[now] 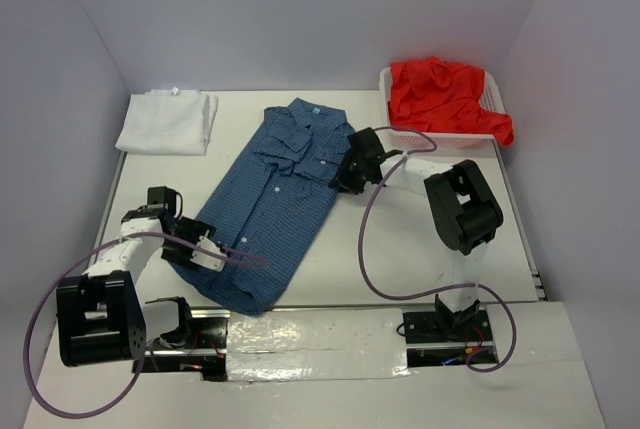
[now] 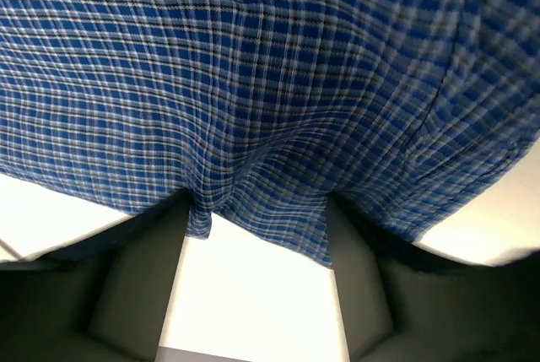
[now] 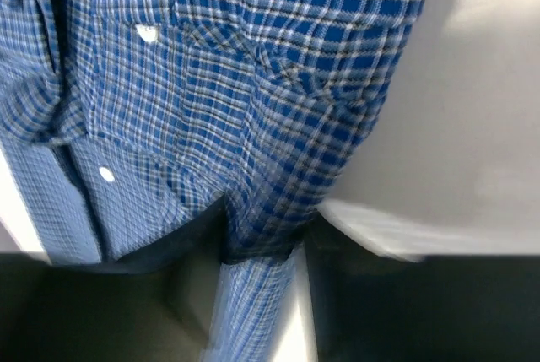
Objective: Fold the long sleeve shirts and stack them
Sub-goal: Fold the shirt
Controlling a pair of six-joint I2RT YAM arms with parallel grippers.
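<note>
A blue fine-checked long sleeve shirt (image 1: 275, 199) lies flat along the middle of the table, collar toward the back. My left gripper (image 1: 205, 249) is at its lower left edge. In the left wrist view the left gripper (image 2: 257, 210) stands open, the shirt's hem (image 2: 270, 83) under both fingertips and white table showing between them. My right gripper (image 1: 345, 177) is at the shirt's upper right edge. In the right wrist view the right gripper (image 3: 266, 227) has closed in on a fold of the checked cloth (image 3: 211, 83), which fills the gap.
A folded white shirt (image 1: 167, 121) lies at the back left corner. A red shirt (image 1: 445, 94) is heaped in a white mesh basket (image 1: 440, 137) at the back right. Grey walls enclose the table on three sides.
</note>
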